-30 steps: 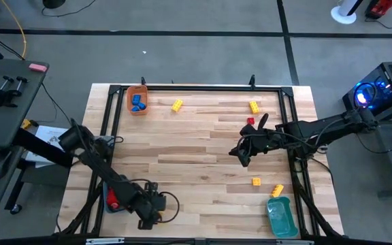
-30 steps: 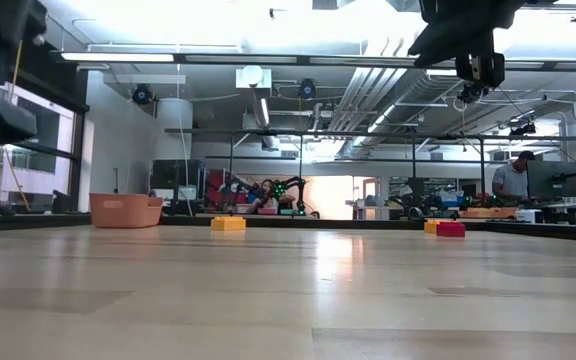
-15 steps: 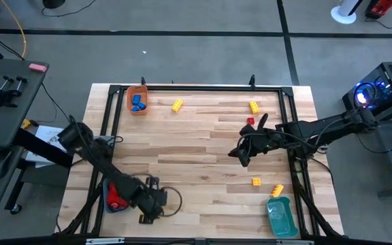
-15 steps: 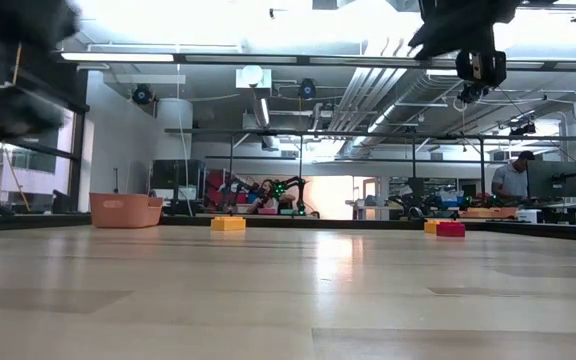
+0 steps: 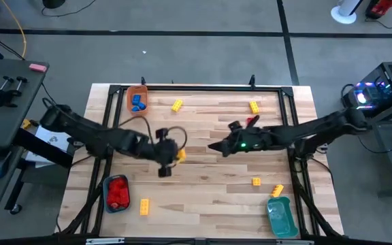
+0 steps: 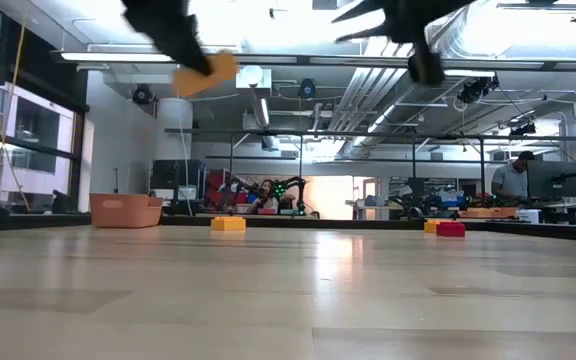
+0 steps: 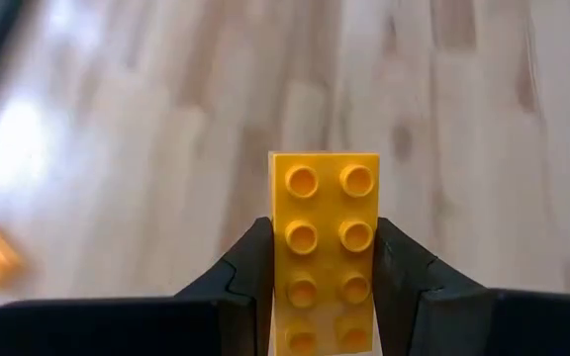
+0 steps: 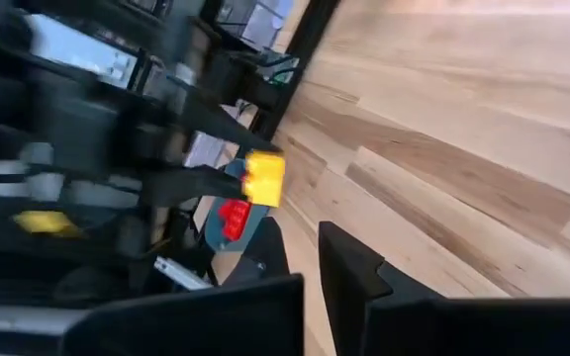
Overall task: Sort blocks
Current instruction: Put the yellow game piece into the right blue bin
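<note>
While the left pincer [image 5: 169,158] is hanging over the middle of the wooden surface [image 5: 203,197], a yellow brick [image 7: 323,247] is sitting clamped between its two fingers [image 7: 250,272], studs facing the wrist camera, two studs wide and four rows showing. Fingers are pressing both long sides; brick is sticking out past the tips. Low view is showing it raised well clear of the boards.

Right pincer [image 5: 216,145] is hovering near mid-surface too, pointing toward the left one, fingers pinched together, carrying nothing.

Other blocks:
- red ones [image 5: 117,192] piling in the dark tray [image 5: 107,203] at the front left corner
- blue ones [image 5: 137,102] lying in the orange tray [image 5: 137,90] at the back left
- yellow block [image 5: 143,206] lying just beside the dark tray
- yellow blocks lying loose at the back [image 5: 177,105] and [image 5: 254,107]
- two more [image 5: 256,181], [image 5: 277,190] near the teal tray [image 5: 281,216]
- red block [image 5: 251,121] lying near the right arm
</note>
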